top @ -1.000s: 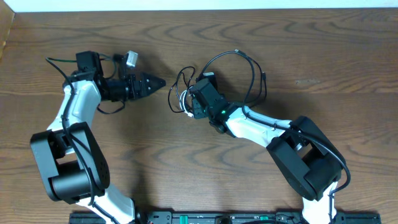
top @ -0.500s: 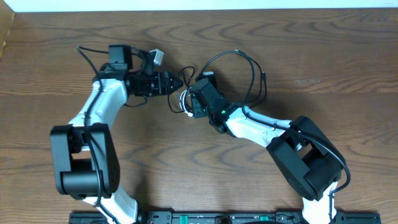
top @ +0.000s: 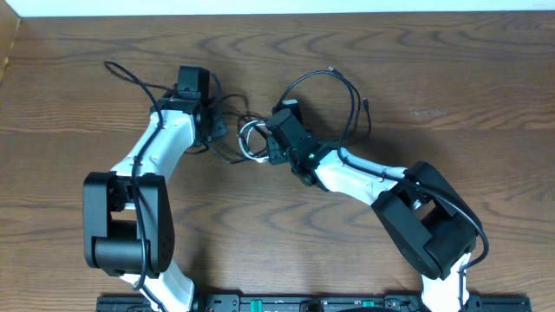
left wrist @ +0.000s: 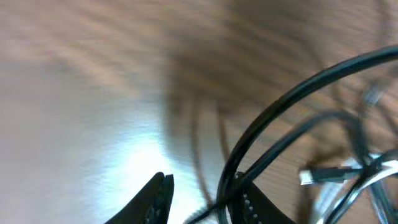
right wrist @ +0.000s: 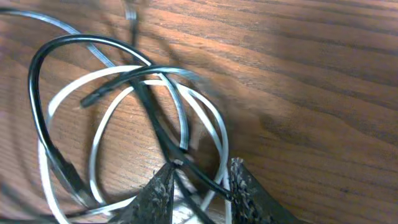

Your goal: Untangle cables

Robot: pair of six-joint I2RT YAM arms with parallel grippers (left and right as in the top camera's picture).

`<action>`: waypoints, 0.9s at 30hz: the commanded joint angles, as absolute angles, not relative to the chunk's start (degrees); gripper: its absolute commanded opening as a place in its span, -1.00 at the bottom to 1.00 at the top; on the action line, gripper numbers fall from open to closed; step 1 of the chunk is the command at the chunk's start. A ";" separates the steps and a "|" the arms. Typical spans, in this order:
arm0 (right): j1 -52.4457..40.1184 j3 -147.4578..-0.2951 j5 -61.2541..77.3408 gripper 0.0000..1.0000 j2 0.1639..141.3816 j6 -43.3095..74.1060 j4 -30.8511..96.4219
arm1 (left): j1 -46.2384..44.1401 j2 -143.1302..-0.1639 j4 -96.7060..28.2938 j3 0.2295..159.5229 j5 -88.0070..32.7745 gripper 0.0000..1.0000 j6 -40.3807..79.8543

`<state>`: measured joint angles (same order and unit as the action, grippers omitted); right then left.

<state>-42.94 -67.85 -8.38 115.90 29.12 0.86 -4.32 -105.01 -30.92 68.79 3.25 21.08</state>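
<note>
**A:** Since the black cord (right wrist: pixel 155 124) and the white cord (right wrist: pixel 92 155) lie coiled through each other right under the right hand (right wrist: pixel 200 163), how would you expect them to handle?

**B:** Light and limp, I'd judge. They are thin and soft but a little springy, so the loops keep their curl. The smooth jackets may slide through a loose pinch. Pull one cord and the other will likely drag along over the desk (right wrist: pixel 311 74).

**A:** Is the right hand holding anything?

**B:** No. Its fingers (right wrist: pixel 163 193) are apart, with a black strand and a white one running between them, neither pinched.

**A:** And the left hand (left wrist: pixel 199 186)?

**B:** It is just beside the right hand, across the coil. Its fingers are also apart. A black strand lies against the inside of one, unclamped as far as the blurred view tells.

**A:** Where should it take hold?

**B:** On a single strand close to a plug end (right wrist: pixel 93 98), never on a crossing. The plug is the stiffest part and could be threaded back out of the loop.
</note>
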 commanded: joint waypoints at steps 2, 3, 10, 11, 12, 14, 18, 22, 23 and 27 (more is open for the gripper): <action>-43.22 -67.70 -8.03 -0.45 117.34 29.08 0.75 | -2.33 -104.71 -32.23 68.66 15.05 -0.36 29.34; -43.22 -67.70 -8.05 -0.43 117.34 29.08 0.80 | -1.83 -104.71 -32.51 68.66 14.87 -0.36 29.54; -43.18 -67.70 -9.10 -0.31 117.34 29.08 0.99 | 2.33 -104.71 -34.02 68.66 13.41 -0.34 30.81; -43.18 -67.70 -9.13 -0.27 117.34 29.08 0.99 | 2.85 -104.71 -34.04 68.66 12.32 -0.33 30.81; -43.18 -67.70 -9.13 -0.21 117.34 29.08 0.97 | 3.38 -104.71 -34.02 68.66 10.55 -0.33 30.81; -43.18 -67.70 -9.10 -0.08 117.34 29.08 0.89 | 4.29 -104.71 -33.78 68.66 6.09 -0.28 30.79; -43.18 -67.70 -9.13 0.18 117.34 29.10 0.78 | 5.13 -104.71 -32.88 68.66 1.48 -0.24 30.76; -43.22 -67.70 -8.64 0.29 117.34 29.12 0.58 | 5.02 -104.71 -31.88 68.66 -7.09 -0.25 28.64; -43.22 -67.70 -8.64 0.30 117.34 29.12 0.56 | 4.93 -104.71 -31.22 68.66 -10.13 -0.24 26.39; -43.22 -67.70 -8.29 0.19 117.34 29.15 0.21 | 4.51 -104.71 -28.91 68.66 -19.94 -0.24 17.50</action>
<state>-42.94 -67.85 -8.40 115.90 29.15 0.51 4.99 -105.01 -29.74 68.79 -9.39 25.34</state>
